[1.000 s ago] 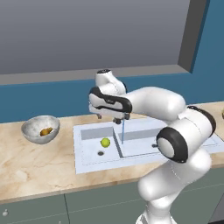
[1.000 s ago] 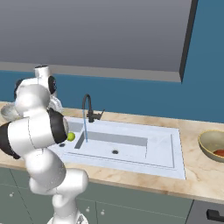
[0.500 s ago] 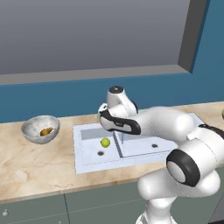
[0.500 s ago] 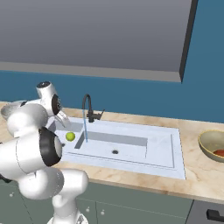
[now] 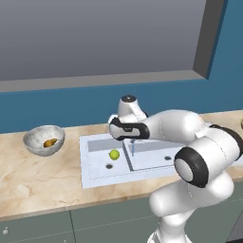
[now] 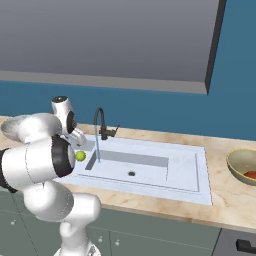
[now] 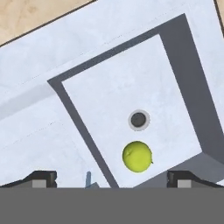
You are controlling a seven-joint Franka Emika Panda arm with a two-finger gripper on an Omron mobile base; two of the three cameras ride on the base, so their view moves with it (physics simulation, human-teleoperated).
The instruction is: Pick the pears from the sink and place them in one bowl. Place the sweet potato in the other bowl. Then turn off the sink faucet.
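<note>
Pincer wide apart, empty, above yellow-green pear beside sink drain; no legible writing.

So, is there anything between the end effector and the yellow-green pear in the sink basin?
No. In the hand view the open end effector looks down at the pear, which lies on the bare basin floor beside the drain; nothing lies between.
</note>
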